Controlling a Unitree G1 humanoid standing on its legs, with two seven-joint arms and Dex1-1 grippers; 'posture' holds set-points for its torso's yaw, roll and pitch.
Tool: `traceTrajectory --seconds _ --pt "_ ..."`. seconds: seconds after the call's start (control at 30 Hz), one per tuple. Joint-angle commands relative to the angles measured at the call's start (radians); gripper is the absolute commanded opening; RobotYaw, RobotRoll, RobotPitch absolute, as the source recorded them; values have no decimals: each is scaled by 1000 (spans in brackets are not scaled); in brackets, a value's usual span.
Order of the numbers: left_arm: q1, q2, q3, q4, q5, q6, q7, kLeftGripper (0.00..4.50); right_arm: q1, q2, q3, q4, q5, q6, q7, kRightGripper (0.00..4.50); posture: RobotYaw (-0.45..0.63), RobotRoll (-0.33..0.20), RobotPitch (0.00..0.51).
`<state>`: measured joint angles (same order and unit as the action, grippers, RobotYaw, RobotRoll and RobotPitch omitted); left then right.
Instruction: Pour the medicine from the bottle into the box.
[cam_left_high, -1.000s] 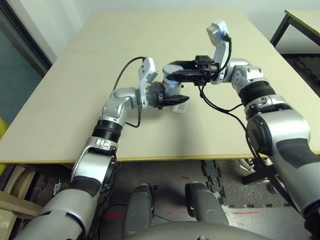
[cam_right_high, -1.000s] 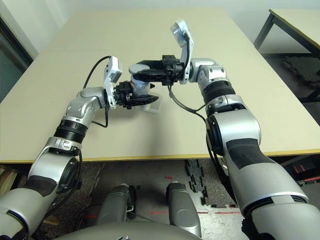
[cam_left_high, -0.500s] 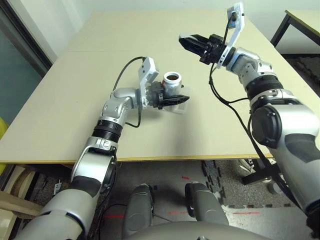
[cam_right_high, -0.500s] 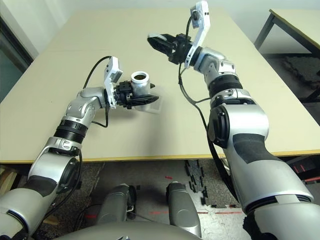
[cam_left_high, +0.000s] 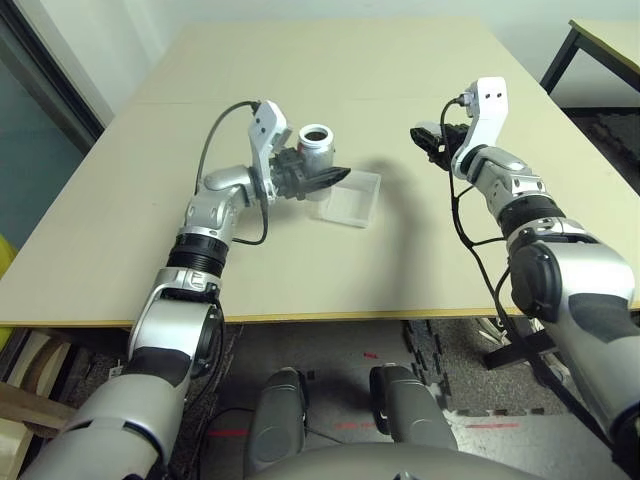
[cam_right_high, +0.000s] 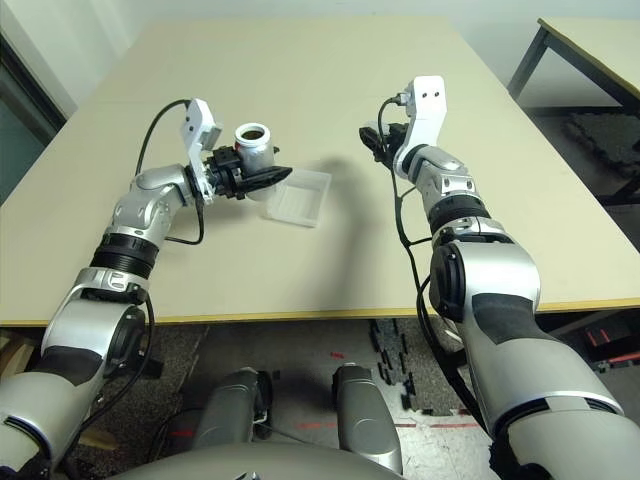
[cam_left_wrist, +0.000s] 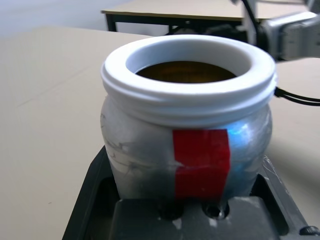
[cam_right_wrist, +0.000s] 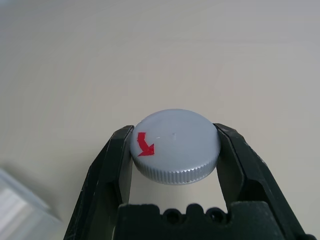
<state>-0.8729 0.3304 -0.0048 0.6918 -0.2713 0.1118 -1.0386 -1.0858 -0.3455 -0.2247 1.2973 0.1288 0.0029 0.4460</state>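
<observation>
The left gripper (cam_left_high: 318, 178) clamps the uncapped bottle (cam_left_high: 315, 146) upright, at ten o'clock of the empty box (cam_left_high: 349, 198); at two o'clock the right gripper (cam_right_wrist: 175, 148) pinches the cap (cam_right_wrist: 175, 145). Pouring remains

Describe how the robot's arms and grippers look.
Both arms are silver with black joint bands. A black cable loops along each forearm. Left gripper and right gripper have two black fingers each, with a white camera block mounted at each wrist.

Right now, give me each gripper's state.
Left gripper: closed on the open bottle, held upright.
Right gripper: closed on the grey cap.
</observation>
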Motion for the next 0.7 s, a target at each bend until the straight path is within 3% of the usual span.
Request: traceTrajectory --seconds 0.03,0.7 --pt "-18 4 4 35 19 -20 9 2721 32 -9 -1 19 -22 10 -34 2583 -103 0 65" --pt "-29 10 1 85 53 -42 17 2721 94 6 -10 33 -46 64 -94 2583 -100 0 66"
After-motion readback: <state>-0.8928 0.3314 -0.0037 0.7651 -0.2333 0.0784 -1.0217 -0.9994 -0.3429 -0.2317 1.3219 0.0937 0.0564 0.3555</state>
